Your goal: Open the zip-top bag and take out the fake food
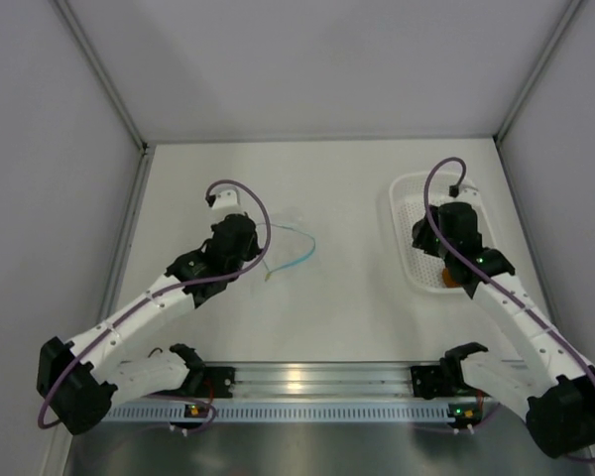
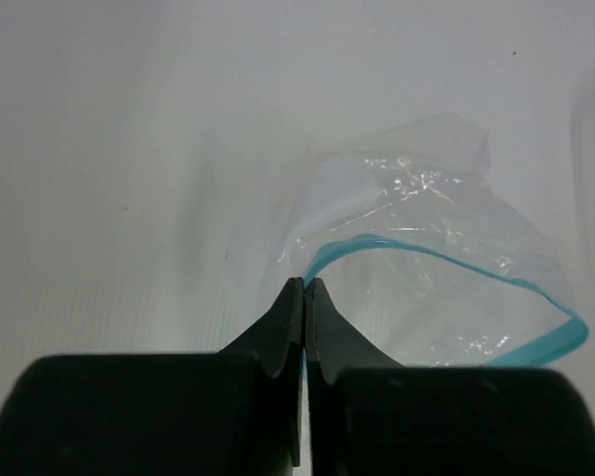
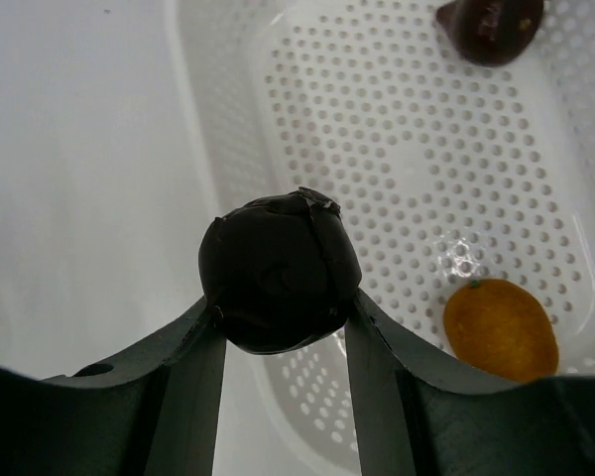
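The clear zip-top bag (image 2: 446, 268) hangs open from my left gripper above the table, its light blue zip strip (image 1: 299, 260) curving round the mouth; no food shows inside it. My left gripper (image 2: 305, 288) is shut on the near end of the zip strip. My right gripper (image 3: 281, 309) is shut on the dark purple-black piece (image 3: 278, 270) and holds it above the left part of the white perforated basket (image 3: 397, 149). The orange piece (image 3: 500, 329) and the maroon-brown piece (image 3: 491, 26) lie in the basket. In the top view the right gripper (image 1: 446, 233) is over the basket (image 1: 407, 198), with the orange piece (image 1: 448, 278) partly under the arm.
White walls close the table at the back and both sides. The metal rail with the arm bases (image 1: 307, 392) runs along the near edge. Purple cables loop over both arms.
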### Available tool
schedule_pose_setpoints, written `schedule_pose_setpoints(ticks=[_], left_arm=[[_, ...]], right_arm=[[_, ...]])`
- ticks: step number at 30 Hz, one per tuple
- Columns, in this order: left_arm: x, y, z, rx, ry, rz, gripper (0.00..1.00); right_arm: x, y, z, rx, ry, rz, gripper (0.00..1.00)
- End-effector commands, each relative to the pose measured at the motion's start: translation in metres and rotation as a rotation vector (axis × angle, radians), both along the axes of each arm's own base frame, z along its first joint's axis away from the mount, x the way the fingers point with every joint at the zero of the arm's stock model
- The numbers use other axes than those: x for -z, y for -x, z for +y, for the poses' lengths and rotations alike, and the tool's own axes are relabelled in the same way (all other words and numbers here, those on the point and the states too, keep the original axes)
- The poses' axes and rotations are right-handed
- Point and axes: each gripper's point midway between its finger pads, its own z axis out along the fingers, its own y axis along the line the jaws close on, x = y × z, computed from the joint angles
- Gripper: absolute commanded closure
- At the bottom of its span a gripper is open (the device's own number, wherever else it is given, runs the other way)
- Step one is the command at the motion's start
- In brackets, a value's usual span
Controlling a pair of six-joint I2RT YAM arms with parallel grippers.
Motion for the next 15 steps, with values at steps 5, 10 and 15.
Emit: schedule_pose_setpoints(ticks=[5, 10, 15], left_arm=[[-0.023, -0.010, 0.044, -0.061, -0.144, 0.028, 1.00], [-0.024, -0.019, 0.072, -0.153, -0.224, 0.061, 1.00], [-0.035, -0.030, 0.074, -0.192, -0.243, 0.060, 1.00]], right_arm=[[0.027, -0.021, -0.047, 0.180, 0.154, 0.103, 0.66], [0.047, -0.032, -0.050, 0.198, 0.186, 0.155, 0.65], [0.063, -0.046, -0.054, 0.203, 0.226, 0.222, 0.54]])
